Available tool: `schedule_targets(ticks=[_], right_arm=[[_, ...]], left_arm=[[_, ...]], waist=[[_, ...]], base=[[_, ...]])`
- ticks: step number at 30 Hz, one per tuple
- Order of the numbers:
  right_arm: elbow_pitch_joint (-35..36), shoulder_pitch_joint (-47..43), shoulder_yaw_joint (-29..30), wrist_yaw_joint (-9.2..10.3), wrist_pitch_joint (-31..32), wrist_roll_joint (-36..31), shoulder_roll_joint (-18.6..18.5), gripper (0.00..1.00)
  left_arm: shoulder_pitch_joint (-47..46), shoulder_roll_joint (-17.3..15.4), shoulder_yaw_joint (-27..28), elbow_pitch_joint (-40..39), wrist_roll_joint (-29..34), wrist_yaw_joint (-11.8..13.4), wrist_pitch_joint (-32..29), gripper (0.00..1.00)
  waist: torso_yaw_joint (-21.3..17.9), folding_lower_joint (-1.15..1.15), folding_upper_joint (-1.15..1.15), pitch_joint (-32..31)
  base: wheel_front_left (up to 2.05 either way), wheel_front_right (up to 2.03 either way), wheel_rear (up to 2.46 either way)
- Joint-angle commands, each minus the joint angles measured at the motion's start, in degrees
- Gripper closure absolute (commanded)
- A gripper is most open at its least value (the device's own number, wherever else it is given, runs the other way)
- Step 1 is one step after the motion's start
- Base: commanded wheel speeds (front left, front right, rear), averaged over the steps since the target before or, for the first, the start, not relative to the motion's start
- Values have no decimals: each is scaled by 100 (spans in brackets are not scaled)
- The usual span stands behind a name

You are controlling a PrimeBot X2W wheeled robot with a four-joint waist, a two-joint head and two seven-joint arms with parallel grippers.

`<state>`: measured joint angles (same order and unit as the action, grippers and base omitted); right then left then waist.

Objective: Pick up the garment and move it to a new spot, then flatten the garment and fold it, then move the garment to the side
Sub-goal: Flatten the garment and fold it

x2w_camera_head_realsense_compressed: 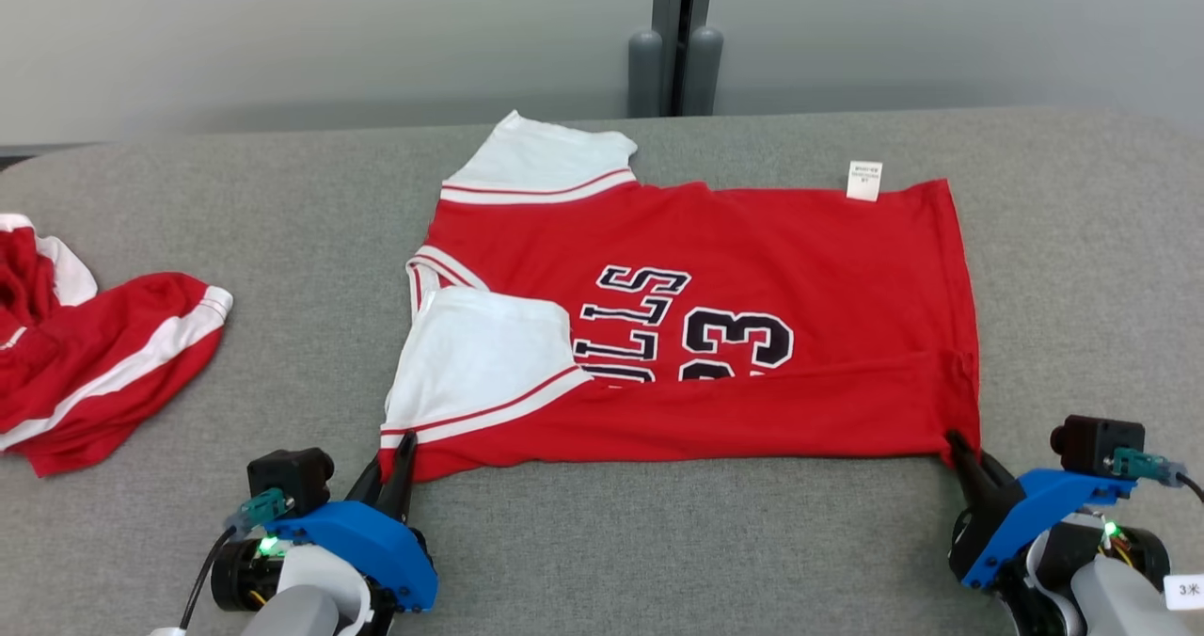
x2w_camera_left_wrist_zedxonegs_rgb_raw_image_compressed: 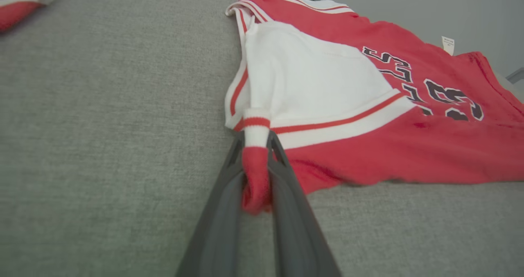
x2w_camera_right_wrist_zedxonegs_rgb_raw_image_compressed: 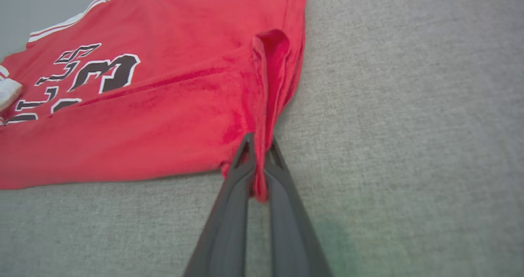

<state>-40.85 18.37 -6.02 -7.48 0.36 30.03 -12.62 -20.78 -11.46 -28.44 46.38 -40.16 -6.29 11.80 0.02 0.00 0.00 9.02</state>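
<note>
The garment (x2w_camera_head_realsense_compressed: 752, 269) is a red jersey with white sleeves and dark lettering. It lies flat on the grey table (x2w_camera_head_realsense_compressed: 658, 542), its near long edge folded over toward the middle. My left gripper (x2w_camera_head_realsense_compressed: 403, 450) is shut on the garment's near left corner, where the white and red trim bunches between the fingers (x2w_camera_left_wrist_zedxonegs_rgb_raw_image_compressed: 254, 146). My right gripper (x2w_camera_head_realsense_compressed: 958, 446) is shut on the near right corner. There a pinched ridge of red cloth (x2w_camera_right_wrist_zedxonegs_rgb_raw_image_compressed: 268, 84) rises between the fingers (x2w_camera_right_wrist_zedxonegs_rgb_raw_image_compressed: 258, 146).
A second red and white garment (x2w_camera_head_realsense_compressed: 85, 354) lies crumpled at the table's left edge. A white label (x2w_camera_head_realsense_compressed: 863, 181) sticks out of the jersey's far edge. Behind the table stands a grey post (x2w_camera_head_realsense_compressed: 679, 43) against a pale wall.
</note>
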Motion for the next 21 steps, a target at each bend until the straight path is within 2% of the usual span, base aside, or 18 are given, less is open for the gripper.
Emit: schedule_targets(ticks=[1,8,14,21], right_arm=[[30,-82,-17,-3,-39,29,-29,100],[371,-491,-247,-3,-115,379,-70,100],[867,-1158,-298,-3,-120,596,-154,100],[1755,-2259,104,-3,25,655,-104,100]], left_arm=[[40,-42,33,-15,-17,-22,37,100],[585,-119,152,-381,-141,101,182,100],[1337,-239,263,-970,-221,355,246,100],[2204,-366,179,-1908,-230,689,114,100]], waist=[[-20,0,0,-42],[25,0,0,-395],[100,0,0,-712],[281,0,0,-915]], base=[[0,0,0],[0,0,0],[0,0,0],[0,0,0]])
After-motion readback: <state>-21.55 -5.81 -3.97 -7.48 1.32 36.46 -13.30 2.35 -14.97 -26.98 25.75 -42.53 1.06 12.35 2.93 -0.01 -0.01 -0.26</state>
